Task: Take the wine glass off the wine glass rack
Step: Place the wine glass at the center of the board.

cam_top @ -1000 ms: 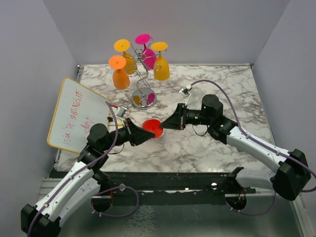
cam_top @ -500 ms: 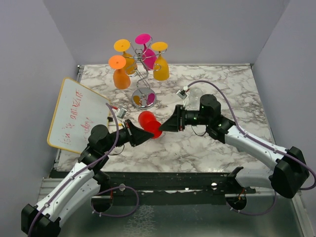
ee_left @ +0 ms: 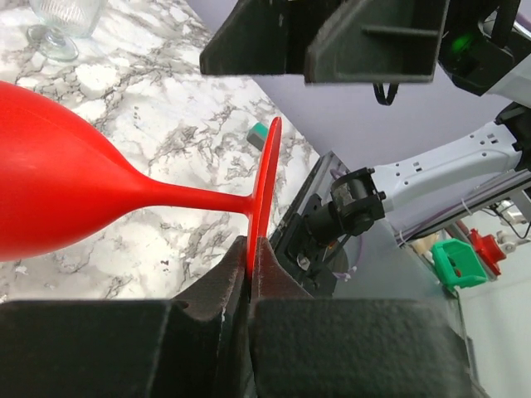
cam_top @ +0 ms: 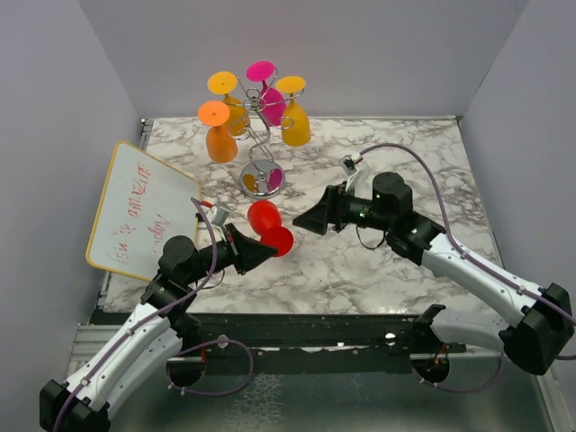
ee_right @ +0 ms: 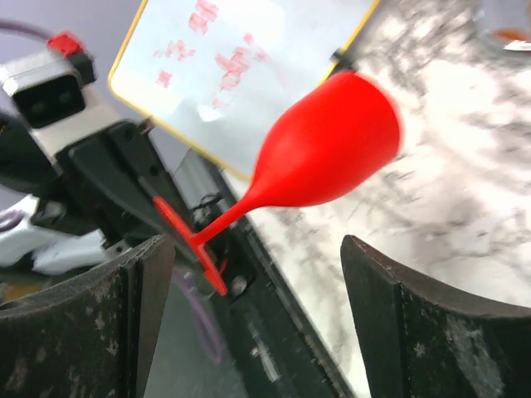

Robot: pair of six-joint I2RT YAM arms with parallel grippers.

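Observation:
The red wine glass [cam_top: 265, 218] is off the rack and hangs over the marble table, in front of the rack. My left gripper [cam_top: 267, 245] is shut on the rim of its flat foot [ee_left: 267, 178], with the bowl [ee_left: 66, 195] pointing away from it. My right gripper [cam_top: 301, 220] is open a little to the right of the glass and touches nothing. In the right wrist view the glass [ee_right: 332, 149] floats beyond the wide-apart fingers [ee_right: 124, 323]. The chrome wine glass rack [cam_top: 259, 135] stands at the back on its round base [cam_top: 262, 181].
Several coloured glasses hang upside down on the rack: orange [cam_top: 219, 135], yellow [cam_top: 293, 121] and pink [cam_top: 268, 101]. A yellow-framed whiteboard [cam_top: 144, 209] leans at the left. A clear ribbed glass [ee_left: 62, 25] stands on the marble table [cam_top: 405, 153]. Grey walls close in the back and sides.
My right gripper has opened, let go of the red glass and drawn back to the right. The left gripper has shut on the foot, and the bowl has swung toward the rack.

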